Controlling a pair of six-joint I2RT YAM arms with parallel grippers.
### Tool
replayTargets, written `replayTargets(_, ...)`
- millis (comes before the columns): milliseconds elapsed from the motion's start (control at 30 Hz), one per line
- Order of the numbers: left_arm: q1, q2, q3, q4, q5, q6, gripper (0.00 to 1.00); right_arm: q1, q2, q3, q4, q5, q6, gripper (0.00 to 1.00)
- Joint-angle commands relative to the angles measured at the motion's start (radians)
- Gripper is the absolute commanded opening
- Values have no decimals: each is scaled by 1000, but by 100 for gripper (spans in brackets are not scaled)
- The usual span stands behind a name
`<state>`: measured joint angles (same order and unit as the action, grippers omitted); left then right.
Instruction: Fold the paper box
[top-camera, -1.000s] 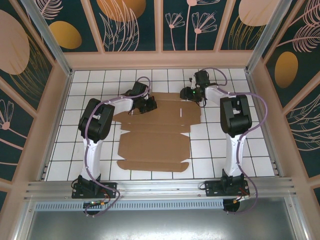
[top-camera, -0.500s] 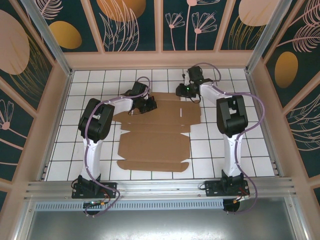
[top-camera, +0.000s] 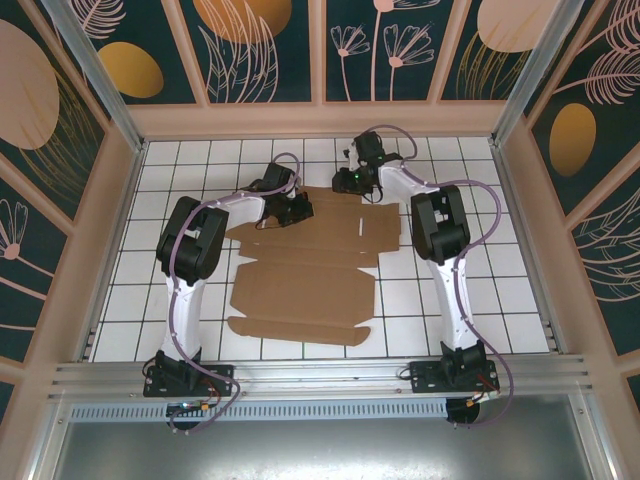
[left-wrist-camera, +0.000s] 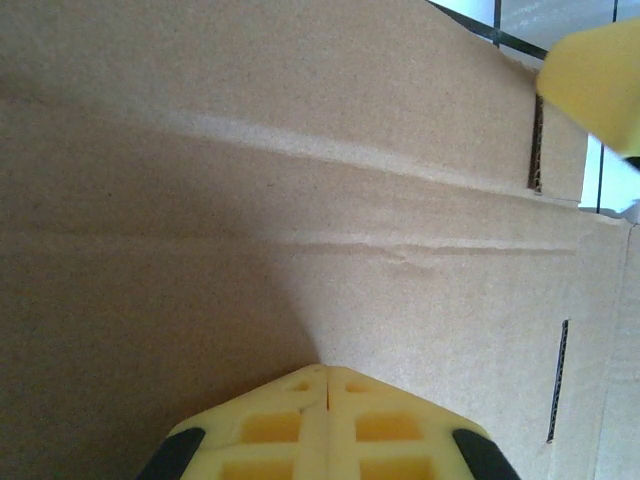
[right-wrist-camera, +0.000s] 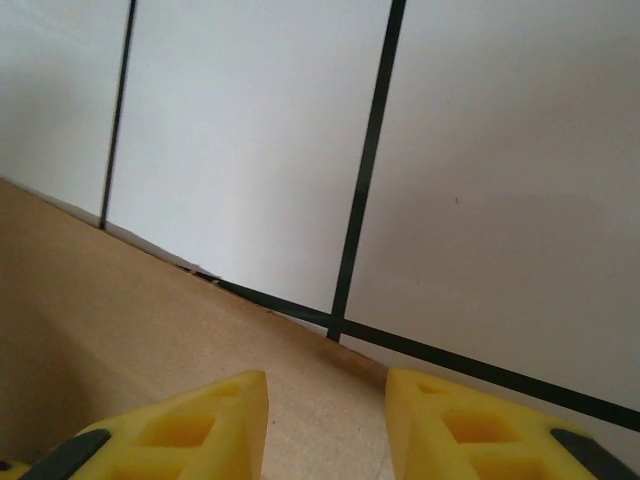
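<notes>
Folding barely begun: paper box (top-camera: 305, 270) lies as a flat sheet on the table (top-camera: 500, 300), left gripper (left-wrist-camera: 326, 375) clenched shut, pressing its far-left panel; right gripper (right-wrist-camera: 325, 400), jaws parted and apparently empty, hovers at the far edge.

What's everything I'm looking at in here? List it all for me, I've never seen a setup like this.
cardboard sheet: one, plain brown, lying flat mid-table, with creases and flaps
table: one, white tiles with dark lines, beneath the sheet
wall panels: several, dark teal with peach and orange plant shapes, around the table
metal rail: one, silver, along the near edge
left arm, right arm: two, white and black with purple cables, reaching toward the sheet's far end
left end effector: one, yellow, shut, over the cardboard
right end effector: one, yellow, open, at the sheet's far edge
</notes>
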<state>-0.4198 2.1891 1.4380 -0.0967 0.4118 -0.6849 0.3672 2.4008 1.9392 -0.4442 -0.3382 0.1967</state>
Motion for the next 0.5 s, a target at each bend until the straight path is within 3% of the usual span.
replayTargets(0,16,17,-4,-22,8,5,0,-9,-23,29,-56,18,-10,37)
replayTargets(267,17,-185,-64,45,36,-42,0,-11,-266,-120,4,63,-24,47)
replayTargets(467,23,-362,-325,204,20,-136,1,-14,-464,-401,157,110,33,63)
